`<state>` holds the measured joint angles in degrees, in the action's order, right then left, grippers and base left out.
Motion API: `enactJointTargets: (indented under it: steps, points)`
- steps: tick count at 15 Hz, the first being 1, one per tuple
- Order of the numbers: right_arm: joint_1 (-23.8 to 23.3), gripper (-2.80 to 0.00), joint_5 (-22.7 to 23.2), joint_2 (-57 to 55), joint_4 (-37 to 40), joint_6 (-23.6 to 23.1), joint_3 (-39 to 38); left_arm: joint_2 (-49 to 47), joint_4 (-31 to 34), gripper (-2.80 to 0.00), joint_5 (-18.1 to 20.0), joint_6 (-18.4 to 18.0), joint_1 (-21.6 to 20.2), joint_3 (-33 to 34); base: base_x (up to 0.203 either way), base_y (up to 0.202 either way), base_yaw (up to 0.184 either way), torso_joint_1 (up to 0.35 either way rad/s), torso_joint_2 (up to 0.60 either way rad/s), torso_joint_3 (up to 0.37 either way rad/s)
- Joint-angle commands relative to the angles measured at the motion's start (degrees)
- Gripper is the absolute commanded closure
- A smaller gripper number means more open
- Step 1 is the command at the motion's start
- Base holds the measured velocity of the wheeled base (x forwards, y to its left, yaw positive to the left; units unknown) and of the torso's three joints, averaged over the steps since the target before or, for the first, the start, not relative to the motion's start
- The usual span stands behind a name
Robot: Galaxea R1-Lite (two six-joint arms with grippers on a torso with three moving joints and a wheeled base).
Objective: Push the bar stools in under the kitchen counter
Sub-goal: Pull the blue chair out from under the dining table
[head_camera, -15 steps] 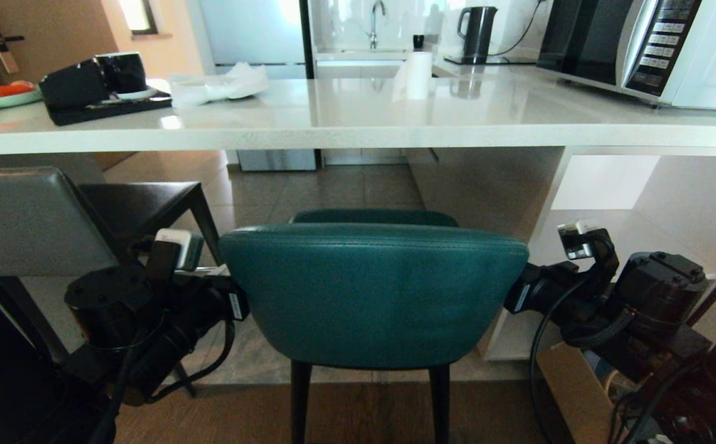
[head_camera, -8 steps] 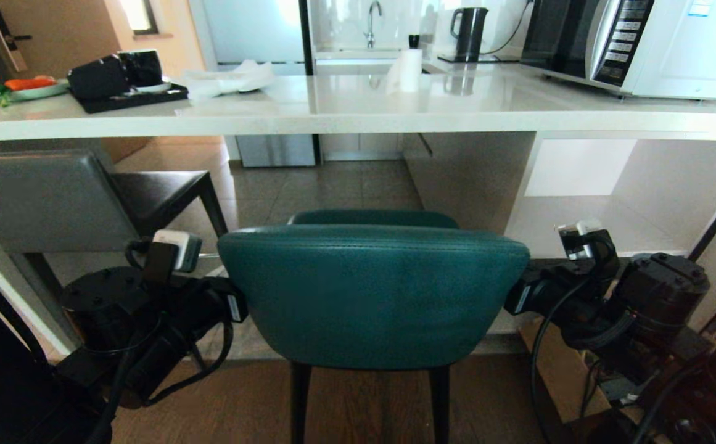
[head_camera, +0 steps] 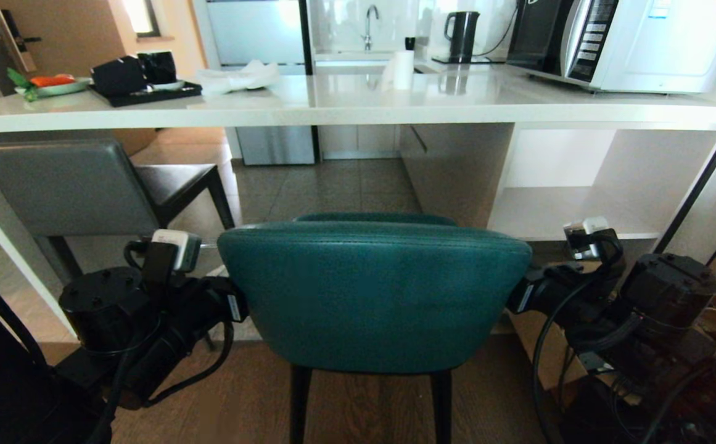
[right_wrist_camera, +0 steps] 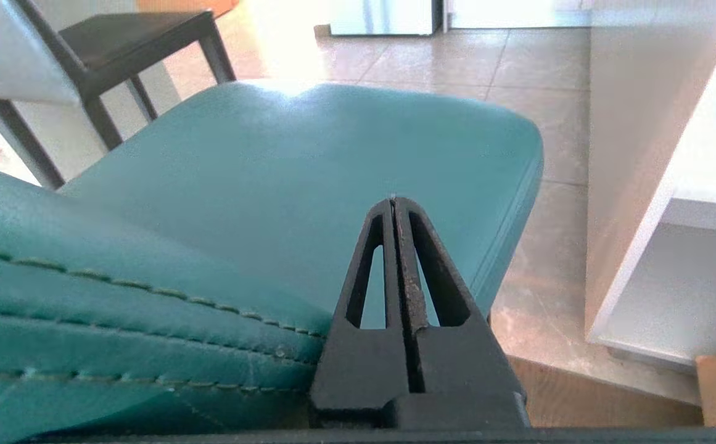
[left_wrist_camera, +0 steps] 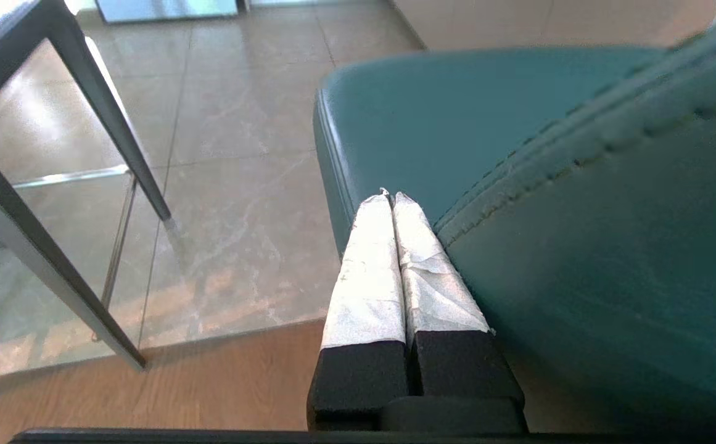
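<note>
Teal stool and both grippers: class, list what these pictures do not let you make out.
- Teal stool: head view, legs cut off by the bottom edge; feet unseen.
- Left gripper and right gripper: head view, tips hidden behind the stool's back.
- Grey stool: head view, lower legs hidden by the left arm.
- Kitchen counter: head view, ends cut off by both side edges.

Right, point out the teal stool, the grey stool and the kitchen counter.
teal stool (head_camera: 373,296), head view, middle of its backrest.
grey stool (head_camera: 65,188), head view, its grey back.
kitchen counter (head_camera: 345,114), head view, front edge of the slab.
</note>
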<state>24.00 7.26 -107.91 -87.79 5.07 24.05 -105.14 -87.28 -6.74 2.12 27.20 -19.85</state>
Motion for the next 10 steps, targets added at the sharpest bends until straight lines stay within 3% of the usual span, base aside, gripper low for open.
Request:
enactJointTargets:
  steps: [1, 6, 10]
  points:
    - [-0.09, 0.00, -0.23, 0.15, 0.13, -0.06, 0.20, 0.12, -0.25, 0.00, -0.64, -0.10, 3.30, -0.10, 0.000, 0.000, 0.000, 0.000, 0.00, 0.000]
    - [-0.03, 0.00, -0.20, -0.18, 0.13, -0.06, 0.94, -0.27, -0.25, 0.00, -1.07, -0.06, 3.13, -0.63, 0.000, 0.000, 0.000, 0.000, 0.00, 0.000]
    - [-0.39, 0.00, 0.03, -4.08, 0.13, -0.07, 6.74, -4.25, -0.01, 0.00, -0.97, -0.18, 1.87, -5.98, 0.000, 0.000, 0.000, 0.000, 0.00, 0.000]
